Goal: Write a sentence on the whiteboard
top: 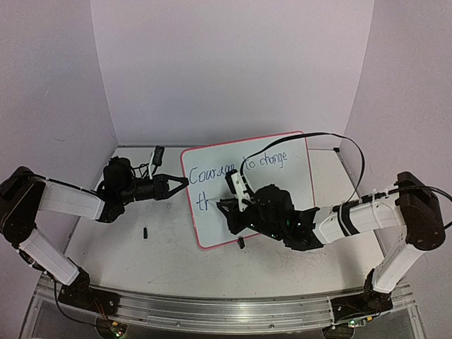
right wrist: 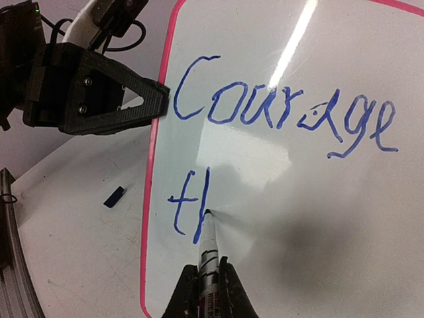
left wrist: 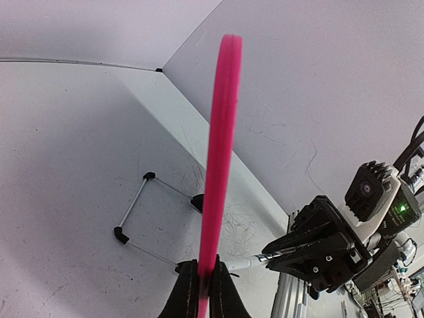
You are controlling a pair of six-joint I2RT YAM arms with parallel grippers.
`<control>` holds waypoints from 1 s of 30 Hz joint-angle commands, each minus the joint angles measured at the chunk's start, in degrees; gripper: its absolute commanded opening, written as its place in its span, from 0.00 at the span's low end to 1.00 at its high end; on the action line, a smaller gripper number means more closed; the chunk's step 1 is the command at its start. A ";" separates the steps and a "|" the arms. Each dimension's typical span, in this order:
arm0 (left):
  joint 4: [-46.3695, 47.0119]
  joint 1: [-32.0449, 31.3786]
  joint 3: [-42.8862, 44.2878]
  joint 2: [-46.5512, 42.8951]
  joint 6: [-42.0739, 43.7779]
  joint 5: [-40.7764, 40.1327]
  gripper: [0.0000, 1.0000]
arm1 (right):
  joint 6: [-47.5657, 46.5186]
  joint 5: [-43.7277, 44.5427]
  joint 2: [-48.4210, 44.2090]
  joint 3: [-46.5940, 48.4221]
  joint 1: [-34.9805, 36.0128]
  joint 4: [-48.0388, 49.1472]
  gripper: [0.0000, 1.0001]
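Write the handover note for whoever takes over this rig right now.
Left gripper: shut on the whiteboard's left rim, steadying it.
Right gripper: shut on the marker, tip touching the board.
Done: the sentence so far reads "Courage to change"; the second line has only "t" and the upright stroke of an unfinished "h".
Left: finish the second line, then lift the marker off the board.

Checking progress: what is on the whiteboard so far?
On the whiteboard, the blue sentence so far reads "Courage to change", with "t" and the upright stroke of an unfinished "h" below, where the marker in the right gripper touches. From above, that gripper hides the board's lower middle.
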 commanded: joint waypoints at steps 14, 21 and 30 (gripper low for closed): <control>2.59 -0.50 1.59 -1.84 -1.57 1.77 0.00 | 1.36 3.12 -2.38 -0.76 -0.82 -1.49 0.00; 2.56 -0.50 1.81 -1.61 -1.72 1.77 0.00 | 2.38 2.15 -2.47 -2.69 -0.38 -1.60 0.00; 2.58 -0.50 1.74 -1.60 -1.81 1.77 0.00 | 3.15 1.23 -2.20 -3.80 -0.07 -1.75 0.00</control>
